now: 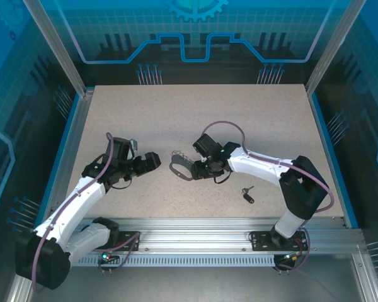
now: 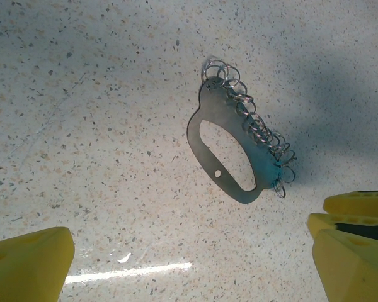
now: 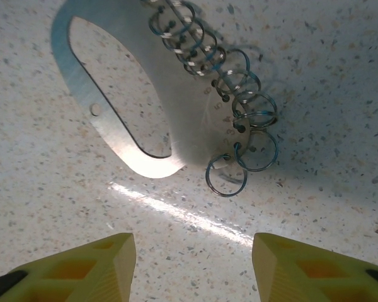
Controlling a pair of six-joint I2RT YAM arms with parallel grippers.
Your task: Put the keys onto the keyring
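My right tool [image 3: 192, 267] is about half open with nothing between its yellow fingers [image 3: 82, 270]. It hangs low over the tabletop [image 1: 239, 113], its opening pointed at the ring end of the keyring [image 3: 183, 119]. I read that as a line-up for pinching the grey plate's edge, just beside the small wire rings [image 3: 239, 119] threaded along one side. My left tool [image 2: 192, 261] is spread wide and empty. It faces the keyring from the opposite side, so the piece lies flat between the two tools, each near it but neither touching. I judge that pairing is meant to let one tool steady the plate while the other works a ring. The key [image 1: 247, 195], black-headed and tiny, lies on the tabletop near the right arm's elbow. It is well apart from the keyring and not yet picked up, so the threading has not begun.
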